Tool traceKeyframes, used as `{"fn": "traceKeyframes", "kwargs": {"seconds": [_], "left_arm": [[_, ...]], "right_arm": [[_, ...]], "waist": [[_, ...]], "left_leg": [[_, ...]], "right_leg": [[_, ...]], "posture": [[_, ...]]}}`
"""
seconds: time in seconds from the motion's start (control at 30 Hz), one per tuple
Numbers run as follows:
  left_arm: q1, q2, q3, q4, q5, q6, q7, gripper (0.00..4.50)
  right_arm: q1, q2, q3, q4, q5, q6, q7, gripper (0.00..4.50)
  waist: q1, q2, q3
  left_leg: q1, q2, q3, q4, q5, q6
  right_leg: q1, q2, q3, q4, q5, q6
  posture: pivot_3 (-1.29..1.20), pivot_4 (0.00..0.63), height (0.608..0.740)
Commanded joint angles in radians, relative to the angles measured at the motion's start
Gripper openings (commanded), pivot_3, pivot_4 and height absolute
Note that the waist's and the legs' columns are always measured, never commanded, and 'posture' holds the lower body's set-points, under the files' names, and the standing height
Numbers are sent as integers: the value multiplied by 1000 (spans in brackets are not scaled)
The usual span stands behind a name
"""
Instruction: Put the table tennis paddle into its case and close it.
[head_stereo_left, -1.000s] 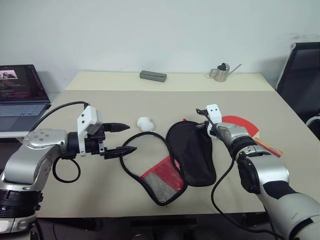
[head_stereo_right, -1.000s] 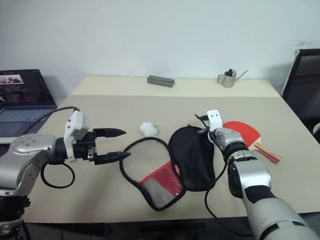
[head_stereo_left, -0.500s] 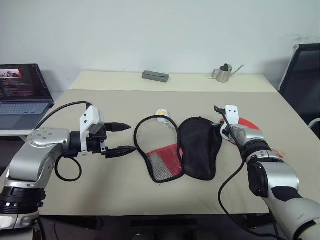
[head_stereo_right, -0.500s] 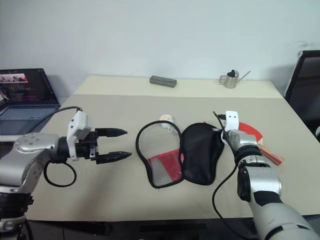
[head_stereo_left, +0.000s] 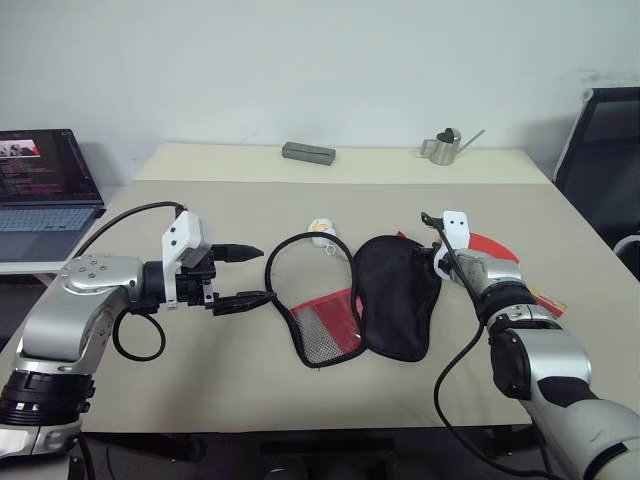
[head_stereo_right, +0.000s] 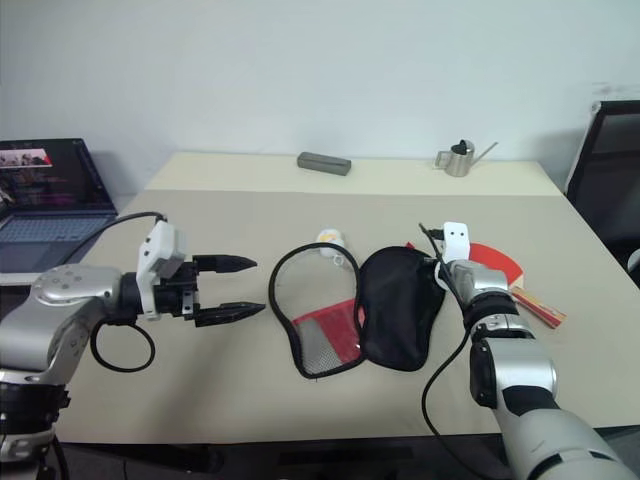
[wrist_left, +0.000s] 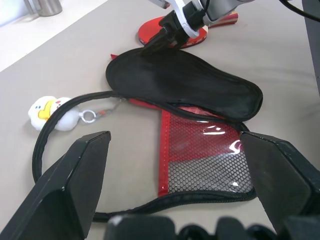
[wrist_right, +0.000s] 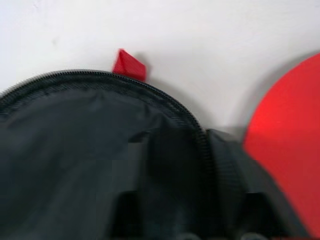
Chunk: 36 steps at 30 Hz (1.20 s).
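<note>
Beige bench (head_stereo_left: 200, 380): opened red-and-black fabric case (head_stereo_left: 395, 295) is touched by right gripper (wrist_left: 159, 40), grasp uncertain; left gripper (head_stereo_left: 245, 275) is released. Red-faced wooden paddle (head_stereo_left: 495, 245) could be shoved toward the right edge.

A grey box (head_stereo_left: 307, 152) and steel watering can (head_stereo_left: 442, 146) sit near the table's (head_stereo_left: 200, 380) far edge.

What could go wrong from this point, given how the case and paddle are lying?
1. The right gripper sits at the edge of the case; pulling away might drag the loose black flap shut over the opening.
2. The table tennis paddle lies partly under the right arm, so reaching for it could push it toward the table edge.
3. The small plush charm on the zipper ring could snag when zipping.
</note>
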Motion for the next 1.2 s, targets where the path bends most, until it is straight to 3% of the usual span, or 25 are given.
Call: {"fn": "traceKeyframes", "kwargs": {"seconds": [0.03,0.47,0.57,0.67,0.83,0.97,1.2], "left_arm": [[2,1,27,-23,-7,-8,9,4500],[9,4,34,-32,-17,-5,19,4500],[6,4,35,-29,-17,-5,19,4500],[5,4,35,-28,-18,-6,19,4500],[-3,1,29,-34,-24,-1,19,4500],[-11,-8,14,-60,-29,11,26,4500],[-94,-46,-9,-104,-33,62,88,4500]], "right_arm": [[4,-40,-49,-43,28,-29,-46,2263],[69,-100,-56,-241,86,-12,39,2263],[121,-119,-22,-358,103,21,151,2263],[198,-163,50,-507,108,43,311,2831],[307,-270,124,-673,114,86,489,4484],[381,-359,144,-747,131,114,617,4484],[381,-487,97,-598,108,69,661,4484]], "waist": [[2,0,0],[-6,3,2],[-10,2,1],[-9,3,2],[-3,2,1],[-1,1,1],[2,0,0]], "left_leg": [[0,0,0,0,0,0],[-5,1,1,0,0,0],[-4,2,2,-1,0,0],[-4,2,3,-1,0,0],[-4,2,2,-1,0,0],[-4,2,2,0,0,0],[-5,2,3,0,0,0]], "right_leg": [[0,0,0,0,-1,-2],[0,0,0,0,1,1],[-1,0,0,0,1,1],[-1,0,0,0,1,2],[-1,0,0,0,-2,6],[0,-1,0,0,-2,7],[0,-2,0,-1,-2,7]], "posture": [[0,150,740],[0,150,740],[0,150,740],[0,150,740],[0,150,740],[0,150,740],[0,150,740]]}}
